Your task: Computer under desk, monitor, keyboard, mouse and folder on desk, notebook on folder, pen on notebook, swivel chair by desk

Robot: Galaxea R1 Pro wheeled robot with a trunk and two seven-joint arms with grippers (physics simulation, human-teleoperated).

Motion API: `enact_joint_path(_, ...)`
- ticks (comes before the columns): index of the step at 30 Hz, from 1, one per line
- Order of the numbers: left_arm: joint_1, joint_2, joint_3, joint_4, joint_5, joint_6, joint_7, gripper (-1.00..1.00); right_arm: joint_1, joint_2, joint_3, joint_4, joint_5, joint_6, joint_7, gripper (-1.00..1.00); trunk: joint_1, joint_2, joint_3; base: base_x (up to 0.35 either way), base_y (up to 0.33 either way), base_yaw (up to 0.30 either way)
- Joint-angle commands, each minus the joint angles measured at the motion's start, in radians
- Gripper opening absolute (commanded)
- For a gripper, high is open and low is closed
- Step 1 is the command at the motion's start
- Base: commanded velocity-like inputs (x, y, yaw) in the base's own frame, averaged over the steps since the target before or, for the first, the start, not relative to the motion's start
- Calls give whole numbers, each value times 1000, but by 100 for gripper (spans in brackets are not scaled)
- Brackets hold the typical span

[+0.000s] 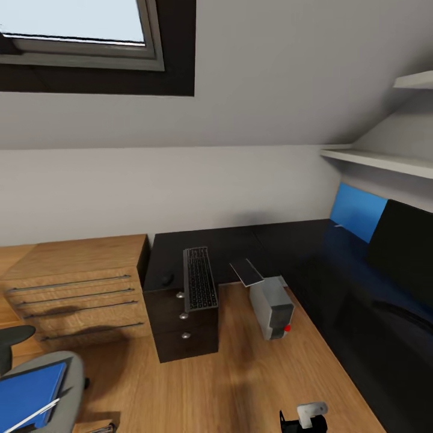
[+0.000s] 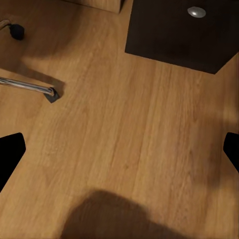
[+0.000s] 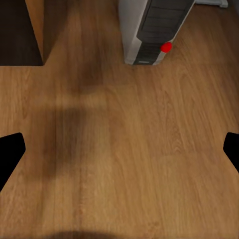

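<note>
The black desk (image 1: pixel 240 240) runs along the back wall and down the right side. On it lie the grey keyboard (image 1: pixel 199 279), a small black mouse (image 1: pixel 166 279) beside it, and the black monitor (image 1: pixel 400 246) at the right. The computer (image 1: pixel 273 308) (image 3: pixel 154 27) stands on the floor at the desk's inner corner. At lower left, the blue folder (image 1: pixel 30 394) rests on the swivel chair (image 1: pixel 63 367). A thin dark slab (image 1: pixel 246 272) juts off the desk edge; whether it is the notebook I cannot tell. The pen lies on the blue folder. My left gripper (image 2: pixel 119 154) and right gripper (image 3: pixel 119 154) hang open over bare floor.
An oak drawer unit (image 1: pixel 78 288) stands at the left, next to dark drawers (image 1: pixel 183 325) (image 2: pixel 179 30) under the desk. The chair's chrome leg (image 2: pixel 27 87) and a castor (image 2: pixel 17 31) lie near my left gripper. A blue panel (image 1: pixel 358 210) leans behind the monitor. White shelves (image 1: pixel 379 159) hang above.
</note>
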Motion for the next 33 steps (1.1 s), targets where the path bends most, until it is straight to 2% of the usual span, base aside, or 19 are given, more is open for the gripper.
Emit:
enact_joint_path(1, -1, 0, -9, 0, 2, -3, 7, 100, -1, 1, 9, 2, -10, -5, -1, 100, 4, -8, -5, 0, 137, 0)
enact_joint_path(13, -1, 1, -8, 1, 2, -2, 8, 100, -1, 1, 9, 2, -10, -5, -1, 100, 50, -92, -42, 2, 266, 0)
enact_joint_path(18, -1, -1, -13, -1, -3, -2, 4, 100, -1, 4, 12, -6, -15, -10, -2, 100, 69, -127, -58, 52, 70, 0)
enact_joint_path(19, -1, -1, -25, -28, -18, 21, 2, 100, -2, 26, 8, -96, -19, -7, -6, 100, 73, -134, -61, 0, 0, 0)
enact_joint_path(21, -1, 2, -24, -95, -21, 89, 2, 100, -2, 27, -2, -176, -29, 7, -5, 100, 81, -148, -67, 0, 0, 0)
enact_joint_path(22, -1, 4, -24, -148, -21, 143, 4, 100, -2, 27, -17, -217, -48, 29, -5, 100, 85, -155, -70, 0, 0, 0)
enact_joint_path(23, -1, 21, -21, -289, -20, 314, 12, 100, -3, 30, -65, -322, -148, 138, 2, 100, 88, -162, -74, 0, 0, 0)
enact_joint_path(24, -1, 25, -20, -316, -20, 349, 14, 100, -3, 31, -73, -346, -174, 163, 6, 100, 92, -169, -77, 0, 0, 0)
enact_joint_path(27, -1, 58, -3, -510, -16, 537, 52, 100, -5, 32, -96, -486, -361, 290, 47, 100, 104, -190, -86, 0, 0, 0)
enact_joint_path(28, -1, 65, 3, -549, -15, 565, 65, 100, -6, 32, -98, -507, -397, 304, 57, 100, 108, -197, -89, 0, 0, 0)
enact_joint_path(29, -1, 77, 16, -627, -13, 621, 97, 100, -7, 33, -100, -544, -470, 328, 75, 100, 111, -204, -92, 0, 0, 0)
enact_joint_path(30, -1, 87, 43, -741, -6, 709, 155, 100, -9, 33, -102, -588, -584, 358, 98, 100, 115, -211, -95, 0, 0, 0)
enact_joint_path(31, -1, 89, 54, -778, -3, 739, 174, 100, -10, 33, -103, -600, -621, 368, 104, 100, 119, -218, -99, 0, 0, 0)
enact_joint_path(33, -1, 94, 108, -905, 8, 850, 226, 100, -11, 34, -104, -652, -761, 410, 117, 100, 127, -232, -105, 0, 0, 0)
